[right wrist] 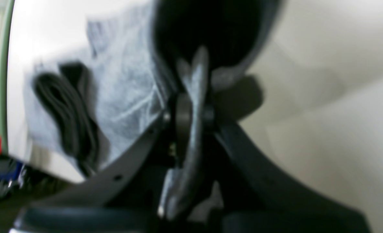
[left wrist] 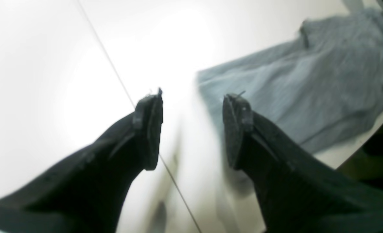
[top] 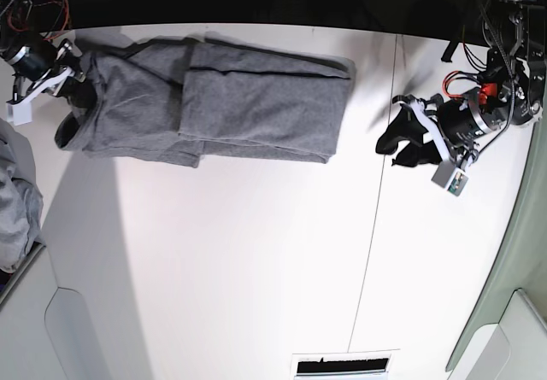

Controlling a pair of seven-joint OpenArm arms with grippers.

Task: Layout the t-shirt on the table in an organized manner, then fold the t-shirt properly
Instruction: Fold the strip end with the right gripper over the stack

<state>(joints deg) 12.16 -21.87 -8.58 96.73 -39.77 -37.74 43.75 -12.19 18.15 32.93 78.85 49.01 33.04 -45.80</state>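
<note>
The grey t-shirt (top: pixel 256 98) lies along the far edge of the white table (top: pixel 214 252), folded lengthwise into a long band. My right gripper (top: pixel 73 85) is at the band's left end. In the blurred right wrist view this gripper (right wrist: pixel 193 97) is shut on a pinched fold of the t-shirt (right wrist: pixel 123 84). My left gripper (top: pixel 397 145) hovers over bare table just right of the band, apart from it. In the left wrist view the left gripper (left wrist: pixel 194 97) is open and holds nothing, with the t-shirt (left wrist: pixel 324 81) ahead to its right.
A thin dark seam (top: pixel 376 209) crosses the table and passes under the left gripper's fingers (left wrist: pixel 149 129). A paler grey cloth bundle (top: pixel 13 201) sits at the left edge. A dark slot (top: pixel 342 365) lies at the near edge. The table edge (left wrist: pixel 356 145) is close beside the shirt.
</note>
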